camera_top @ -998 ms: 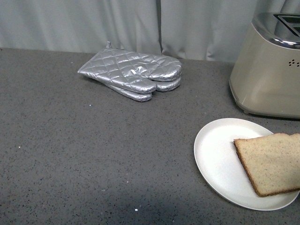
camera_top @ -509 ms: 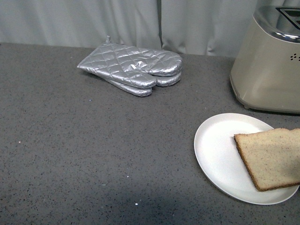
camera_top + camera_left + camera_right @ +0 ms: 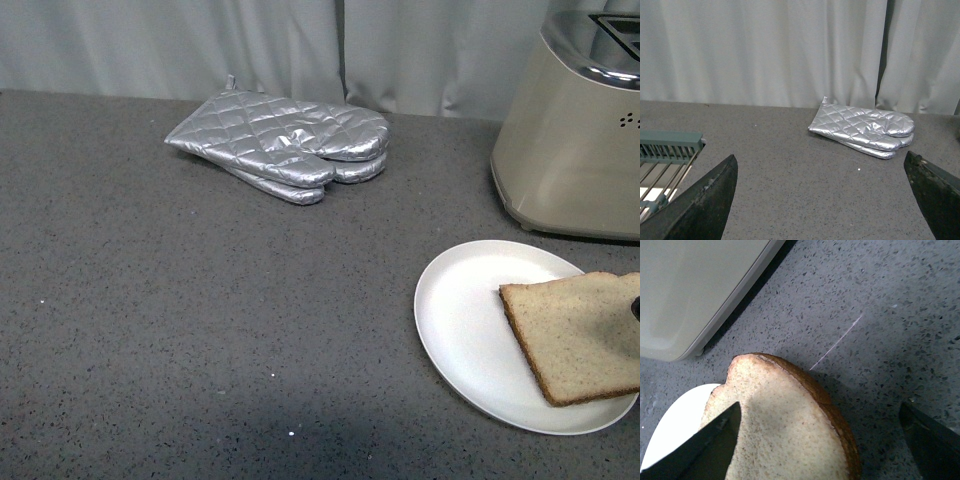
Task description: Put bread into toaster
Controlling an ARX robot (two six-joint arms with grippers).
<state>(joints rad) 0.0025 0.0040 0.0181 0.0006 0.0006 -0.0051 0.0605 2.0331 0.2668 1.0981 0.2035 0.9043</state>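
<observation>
One slice of bread (image 3: 575, 340) lies flat on the plate (image 3: 455, 320), its crust overhanging the rim, near the toaster (image 3: 570, 150). Right gripper (image 3: 822, 440) jaws spread wide over it, left gripper (image 3: 817, 200) spread too, empty. I judge it light, soft, crumbly: pinch the overhanging crust edge gently.

A dark grey speckled countertop (image 3: 150, 330) fills most of the front view, from the lower edge up to the top strip. Behind it, pale grey curtains (image 3: 150, 45) hang in soft folds across the top, with a dark gap (image 3: 338, 50) between two panels just right of centre. The light is soft and even.
</observation>
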